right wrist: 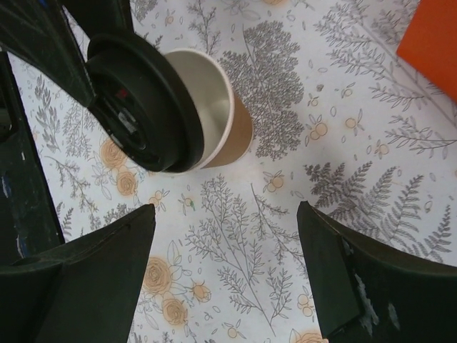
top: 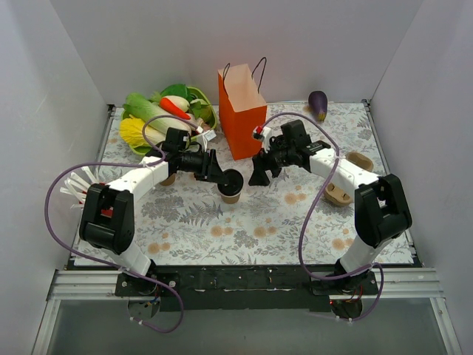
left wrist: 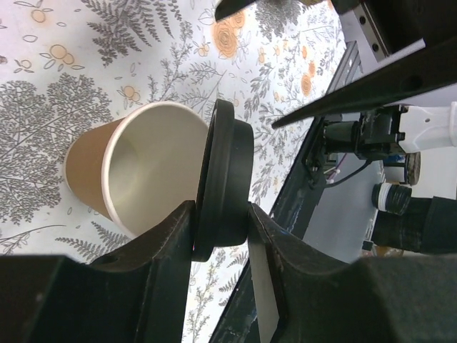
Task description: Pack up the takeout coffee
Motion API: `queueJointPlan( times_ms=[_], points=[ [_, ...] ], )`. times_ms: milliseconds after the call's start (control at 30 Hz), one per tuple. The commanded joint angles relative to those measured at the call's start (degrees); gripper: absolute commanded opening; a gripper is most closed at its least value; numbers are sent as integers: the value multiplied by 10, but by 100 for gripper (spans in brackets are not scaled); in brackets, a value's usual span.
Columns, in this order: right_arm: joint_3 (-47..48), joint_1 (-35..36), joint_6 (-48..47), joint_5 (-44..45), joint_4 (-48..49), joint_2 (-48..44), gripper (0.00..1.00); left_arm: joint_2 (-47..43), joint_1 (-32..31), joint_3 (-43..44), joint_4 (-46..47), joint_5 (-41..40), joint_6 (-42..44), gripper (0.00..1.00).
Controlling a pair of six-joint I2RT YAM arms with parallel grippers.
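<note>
Kraft-paper cup (top: 230, 194) is sitting mid-frame on the table (top: 259, 237), empty, so light, thin-walled and easy to crush or tip. I'm pinching the black lid (left wrist: 227, 179) edge-on in my left gripper (left wrist: 221, 232), lid touching the rim; right gripper (right wrist: 227, 268) is hanging spread wide, holding nothing. Counting: one cup clearly visible, one lid, one orange bag (top: 241, 111) behind.

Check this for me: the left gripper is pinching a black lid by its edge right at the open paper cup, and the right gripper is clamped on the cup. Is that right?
Not quite. The right gripper is open and holds nothing, as the right wrist view shows. The left gripper does pinch the black lid by its edge at the open cup.
</note>
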Motion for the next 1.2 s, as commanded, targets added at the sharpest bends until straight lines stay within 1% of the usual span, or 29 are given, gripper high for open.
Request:
queueJointPlan(
  times_ms=[0,167,333,567,833,1167],
  points=[
    [-14,9,6,-18,22,-2,88,5,1,-3,13,-18,-1,34],
    [-3,16,19,-21,32,15,88,10,1,0,16,-32,-4,40],
    [15,20,24,-26,37,31,89,6,1,0,15,-35,-2,43],
    [30,21,34,-31,40,46,89,-10,1,6,11,-45,2,46],
    [53,23,41,-65,44,64,89,-20,1,13,-1,-55,10,48],
    [65,31,53,-65,52,80,89,-15,1,35,-22,-115,32,49]
  ],
)
